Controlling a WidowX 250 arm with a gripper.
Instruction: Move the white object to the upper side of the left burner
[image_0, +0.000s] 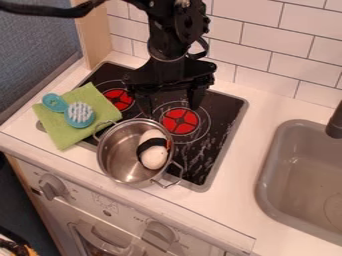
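**Access: open from above, tight at back left**

Pot (115, 159) walls ring the white object (154, 158); way in is over the rim. Pot handles stick out upper left and lower right, so side passes snag there. Green towel (61, 134) with brush (80, 116) on it crowds the left burner (119, 100) from the left. Behind the cooktop (224, 107): tiled wall (257, 62). Wooden panel (95, 35) at back left. Gripper (169, 106) hangs behind the pot, fingers apart. Open lane: counter (234, 175) between cooktop and sink (266, 172).
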